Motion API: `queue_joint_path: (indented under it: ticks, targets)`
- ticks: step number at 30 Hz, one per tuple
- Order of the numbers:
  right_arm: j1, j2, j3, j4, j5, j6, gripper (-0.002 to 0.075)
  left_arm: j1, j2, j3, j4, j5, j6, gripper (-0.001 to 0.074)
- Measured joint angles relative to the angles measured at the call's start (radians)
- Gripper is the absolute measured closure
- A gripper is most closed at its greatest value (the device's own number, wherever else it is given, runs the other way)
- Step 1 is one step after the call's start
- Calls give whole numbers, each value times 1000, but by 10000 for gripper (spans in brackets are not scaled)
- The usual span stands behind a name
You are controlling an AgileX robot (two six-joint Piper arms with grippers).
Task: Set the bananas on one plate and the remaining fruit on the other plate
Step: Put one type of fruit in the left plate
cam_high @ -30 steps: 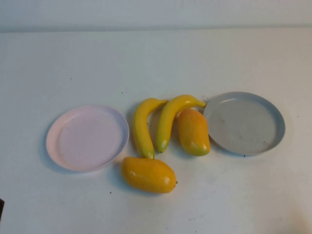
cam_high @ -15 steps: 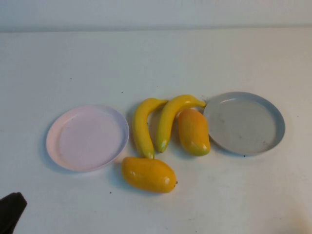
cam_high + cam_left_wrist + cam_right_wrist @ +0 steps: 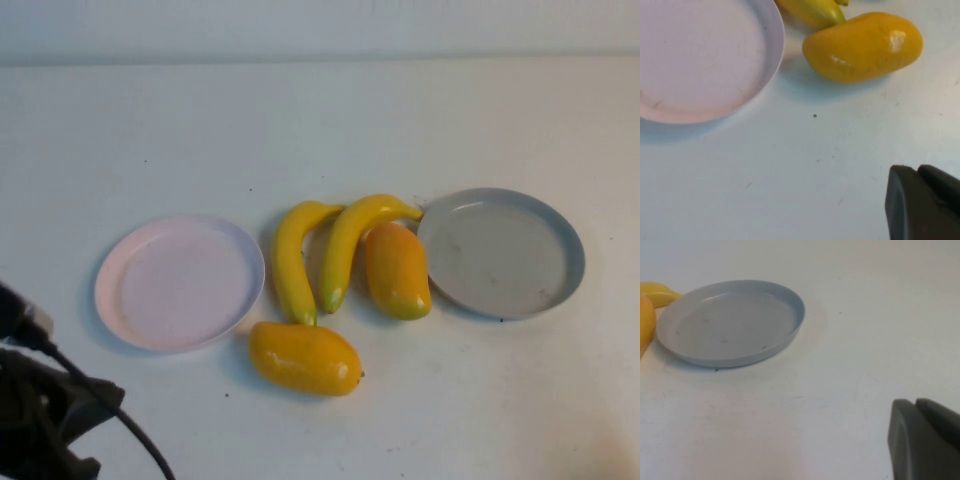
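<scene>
Bananas [image 3: 315, 255] lie side by side mid-desk, pink plate [image 3: 180, 283] at nine o'clock, grey-blue plate [image 3: 501, 251] at three, both bare. One mango [image 3: 397, 269] sits beside them, another [image 3: 304, 357] at six. Left pincer [image 3: 922, 202] hovers closed near that mango; right pincer [image 3: 925, 440] closed, holding nothing, near the grey-blue plate.

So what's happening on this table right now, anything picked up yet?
Nothing is held yet. Two bananas and two mangoes lie on the table between an empty pink plate and an empty grey-blue plate. One mango sits next to the grey-blue plate, the other nearer the pink one. The left gripper, shut, is over bare table near the pink plate and that mango. The right gripper, also shut, is near the grey-blue plate, holding nothing.
</scene>
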Motion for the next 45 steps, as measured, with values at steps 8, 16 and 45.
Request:
queue_joint_path:
  ticks: [8,16,45]
  targets:
    - [0,0,0,0,0,0,743,-17,284,-132,7,23,189,736]
    - [0,0,0,0,0,0,743,-250,502,-299,104,-16,230,736]
    - [0,0,0,0,0,0,743,-559,859,-472,348,-301,507,66]
